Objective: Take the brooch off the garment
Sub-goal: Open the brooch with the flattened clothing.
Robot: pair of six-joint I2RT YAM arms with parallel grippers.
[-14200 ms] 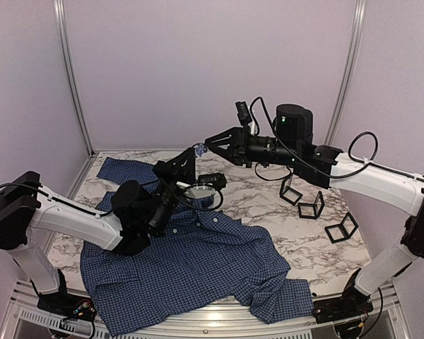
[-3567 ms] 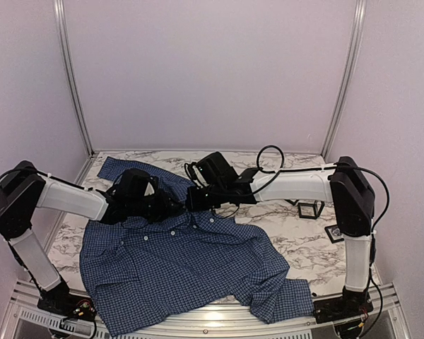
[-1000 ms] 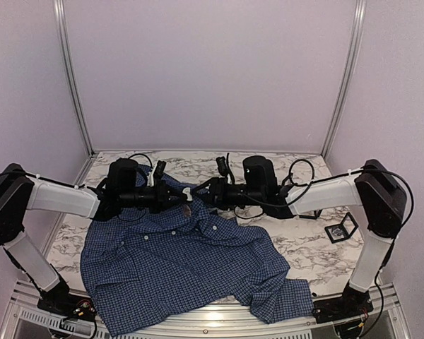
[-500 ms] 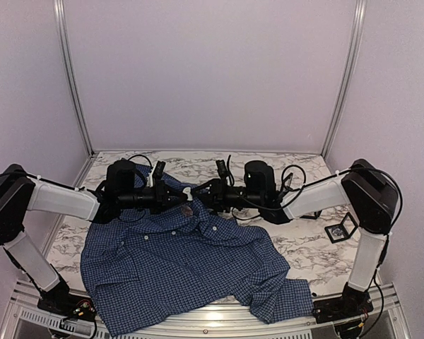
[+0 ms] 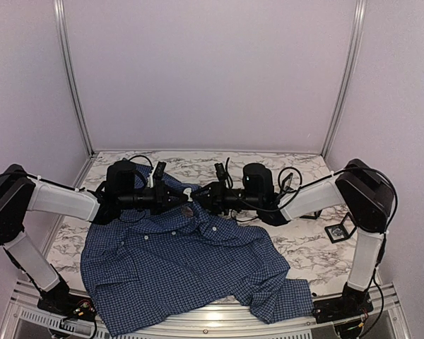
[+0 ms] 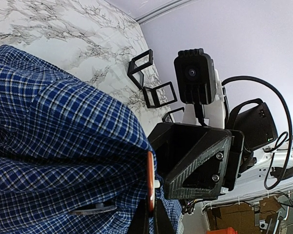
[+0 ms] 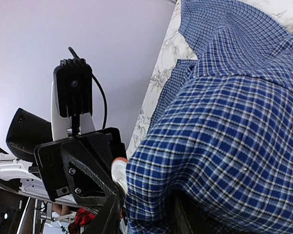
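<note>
The garment (image 5: 191, 261), a dark blue checked shirt, lies spread on the marble table, and its collar end is lifted between the two arms. The brooch (image 6: 150, 178) shows edge-on as an orange rim, and my left gripper (image 6: 149, 215) is shut on its lower edge. In the right wrist view the brooch (image 7: 118, 171) is pale with an orange rim and sits against the cloth. My right gripper (image 7: 144, 219) is open around a fold of the garment (image 7: 224, 126) just behind the brooch. From above, the left gripper (image 5: 178, 201) and the right gripper (image 5: 200, 198) meet tip to tip.
Small black frames (image 6: 139, 66) stand on the marble table (image 5: 304, 244) at the right. One black frame (image 5: 337, 232) holds a bluish piece. Metal posts and lilac walls enclose the table on three sides. The shirt's hem hangs over the near edge.
The right gripper has shifted slightly left toward the left gripper and its jaws are still open around the cloth fold. The left arm and the brooch have stayed put.
</note>
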